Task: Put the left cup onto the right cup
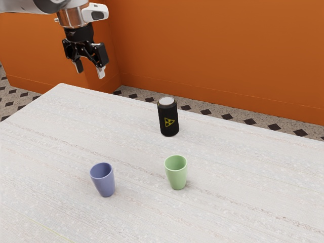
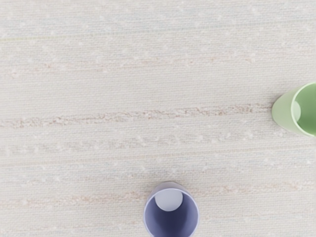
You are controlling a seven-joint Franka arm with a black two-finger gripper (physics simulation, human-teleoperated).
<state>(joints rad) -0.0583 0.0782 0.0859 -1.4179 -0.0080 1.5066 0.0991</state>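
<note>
- The black 2-finger gripper hangs high over the pale table, at 11 o'clock from the cups. Its fingers are spread wide and empty, ready for a descent.
- The lavender plastic cup stands upright and graspable.
- The green plastic cup stands at its 3 o'clock, well apart.
- A black cylindrical can stands at 12 o'clock from the green plastic cup, likely clear of the path.

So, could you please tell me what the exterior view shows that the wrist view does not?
Exterior view: the black two-finger claw, open, raised high in the exterior view's upper left; a black cylindrical can with a yellow hazard symbol, standing upright; the orange wall. Wrist view: a look down into the lilac tapered cup, to its pale inner floor. Both: the lilac cup, the light green tapered cup and the pale wood-grain tabletop, cups upright and apart.
</note>
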